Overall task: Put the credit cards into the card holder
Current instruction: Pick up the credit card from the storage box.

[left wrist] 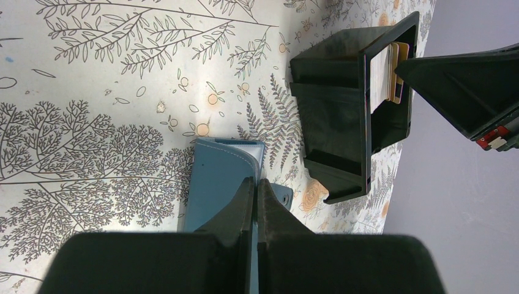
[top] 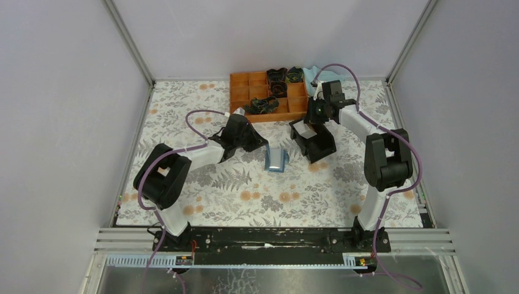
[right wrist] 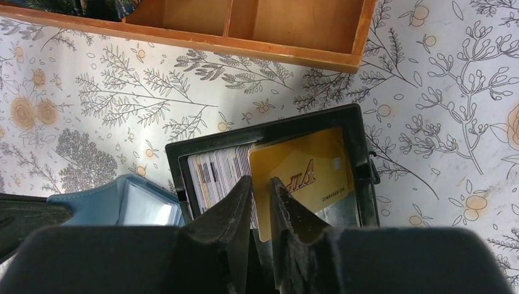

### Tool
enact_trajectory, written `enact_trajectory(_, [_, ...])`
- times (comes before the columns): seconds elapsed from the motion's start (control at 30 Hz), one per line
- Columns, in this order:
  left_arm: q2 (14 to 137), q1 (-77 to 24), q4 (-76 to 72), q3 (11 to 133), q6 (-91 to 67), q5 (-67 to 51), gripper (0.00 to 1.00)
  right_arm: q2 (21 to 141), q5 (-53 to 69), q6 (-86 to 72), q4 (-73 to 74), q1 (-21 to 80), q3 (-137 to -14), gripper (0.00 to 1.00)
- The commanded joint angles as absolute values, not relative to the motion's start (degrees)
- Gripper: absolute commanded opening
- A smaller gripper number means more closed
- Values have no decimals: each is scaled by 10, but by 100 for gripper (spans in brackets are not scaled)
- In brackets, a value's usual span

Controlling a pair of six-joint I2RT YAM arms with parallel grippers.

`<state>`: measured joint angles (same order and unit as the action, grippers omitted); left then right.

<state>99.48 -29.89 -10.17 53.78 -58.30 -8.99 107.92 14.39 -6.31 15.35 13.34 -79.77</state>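
The left fingers (left wrist: 248,199) are shut tight on the edge of the holder (left wrist: 214,184), which sits on the bench (right wrist: 92,92) just beside the box (right wrist: 269,130). The right fingers (right wrist: 243,195) stand a little apart at the edge of the yellow card (right wrist: 306,177), which leans inside the box with the other cards (right wrist: 214,174). If they close in the wrong spot they may grab two cards or knock the yellow one flat, and if the left fingers slip, the holder may fold shut.
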Motion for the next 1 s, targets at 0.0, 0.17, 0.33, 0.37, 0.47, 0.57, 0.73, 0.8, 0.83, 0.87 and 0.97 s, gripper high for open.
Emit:
enact_trajectory(0.0, [997,-299,-115,545,-577,-80,0,1044,161,-70,161,134,-803,22])
enact_trajectory(0.17, [995,-299,-115,544,-577,-79,0,1046,158,-69,164,134,-804,15])
enact_trajectory(0.33, [995,-299,-116,548,-577,-81,3,1046,147,-68,169,135,-804,10])
enact_trajectory(0.37, [994,-299,-117,549,-577,-82,5,1045,143,-67,170,135,-803,10])
enact_trajectory(0.47, [989,-299,-115,549,-576,-81,7,1042,131,-63,172,136,-804,7])
enact_trajectory(0.57, [983,-299,-115,548,-575,-78,13,1038,108,-57,177,144,-805,6])
enact_trajectory(0.73, [970,-299,-113,549,-576,-78,25,1024,52,-46,186,163,-811,0])
enact_trajectory(0.8, [960,-299,-112,548,-575,-75,31,1021,32,-40,195,170,-816,0])
enact_trajectory(0.83, [956,-299,-112,548,-575,-74,34,1019,25,-37,198,175,-819,0])
enact_trajectory(0.87, [951,-299,-111,548,-574,-72,38,1017,17,-35,200,178,-820,0])
enact_trajectory(0.97, [941,-299,-105,556,-569,-69,50,1008,-8,-31,205,185,-819,0])
